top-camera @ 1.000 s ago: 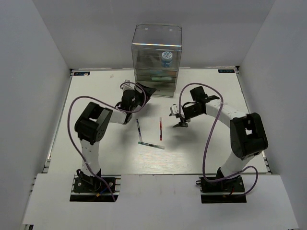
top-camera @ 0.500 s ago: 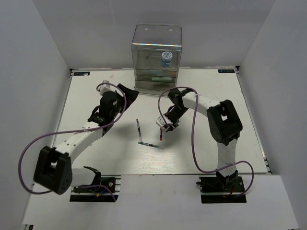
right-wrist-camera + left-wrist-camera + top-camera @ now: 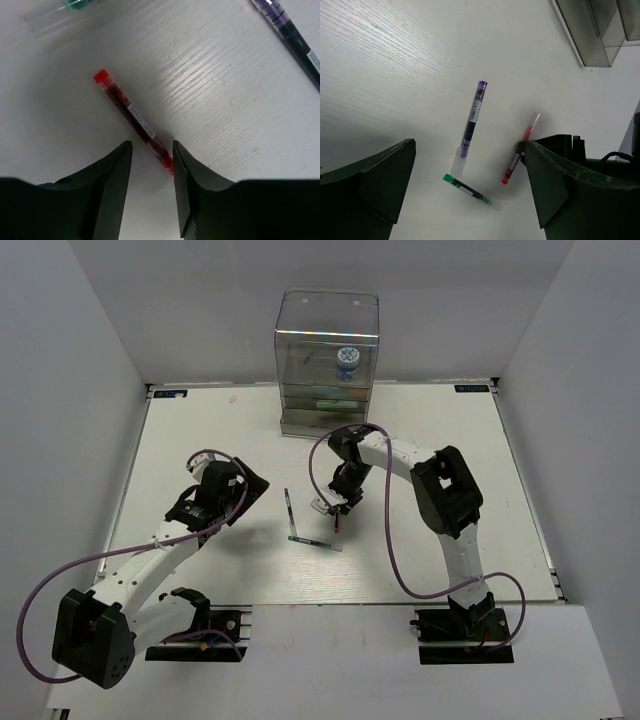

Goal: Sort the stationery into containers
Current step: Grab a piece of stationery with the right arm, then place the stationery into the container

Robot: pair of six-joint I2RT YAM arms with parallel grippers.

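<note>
Three thin pens lie mid-table: a dark pen [image 3: 288, 509], a green pen [image 3: 316, 542] and a red pen [image 3: 338, 525]. My right gripper [image 3: 335, 504] is low over the red pen [image 3: 131, 113], open, its fingertips [image 3: 176, 150] astride the pen towards its far end. My left gripper [image 3: 243, 488] is open and empty, left of the pens [image 3: 470, 145]. The left wrist view shows the dark pen [image 3: 472, 116], green pen [image 3: 468, 189] and red pen [image 3: 519, 152]. The clear organiser [image 3: 300, 350] stands at the back, with the blue-and-white tape roll [image 3: 347, 359] in its upper compartment.
The organiser's grey drawers [image 3: 592, 30] show at the top right of the left wrist view. White walls enclose the table on three sides. The green pen's clear cap [image 3: 60, 17] and the dark pen [image 3: 292, 40] lie at the edges of the right wrist view.
My left arm has drawn back from the organiser towards the near left. My right gripper has moved left and down onto the red pen.
</note>
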